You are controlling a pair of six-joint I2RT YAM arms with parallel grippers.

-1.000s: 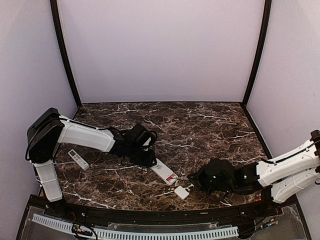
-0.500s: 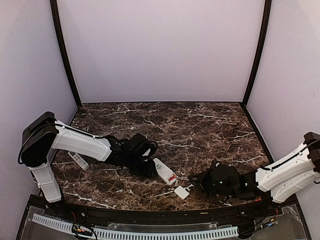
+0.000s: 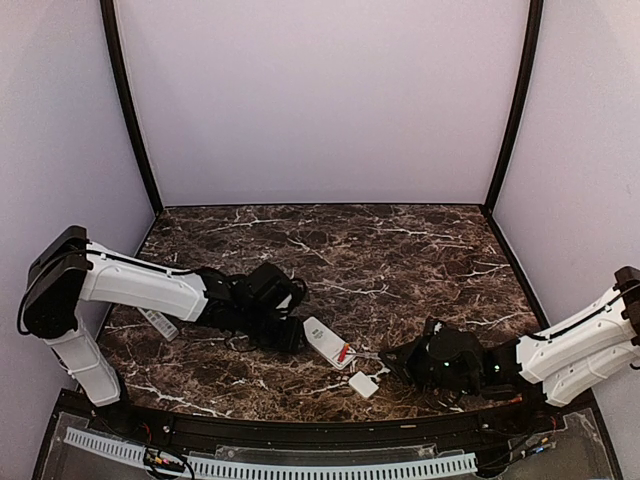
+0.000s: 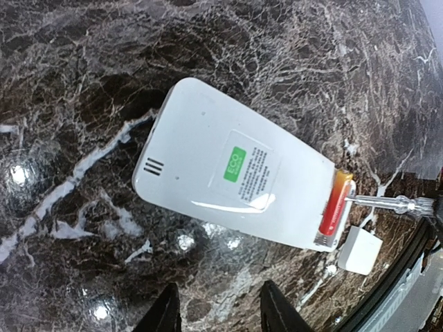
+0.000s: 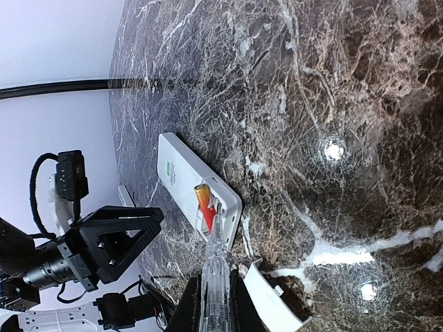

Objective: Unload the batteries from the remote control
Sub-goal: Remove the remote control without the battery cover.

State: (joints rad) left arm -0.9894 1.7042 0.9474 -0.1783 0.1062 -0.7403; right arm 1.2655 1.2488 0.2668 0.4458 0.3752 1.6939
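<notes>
The battery, a slim red-orange cylinder, sits crosswise in the open compartment at one end of the remote. Only 1 battery is visible; whether another lies in the slot beside it I cannot tell. The remote lies back-up, green sticker showing, near the front middle of the marble table.

The metal tip of a screwdriver reaches into the compartment at the side of the battery. The right gripper is pressed together on the tool's clear handle and comes in low from the right. The small white cover lies on the marble just beside the open end, under the line of the tool.

The left gripper has its fingers spread with nothing between them. It is near the remote's long side but apart from it, with bare marble between. A second remote lies well apart at the left.

The main risk, as I judge it, is that nothing pins the remote. A pry with the tip could push the whole body across the slick stone instead of lifting the battery. The tip could also skid off the round cell, or a freed battery could roll toward the near edge.
</notes>
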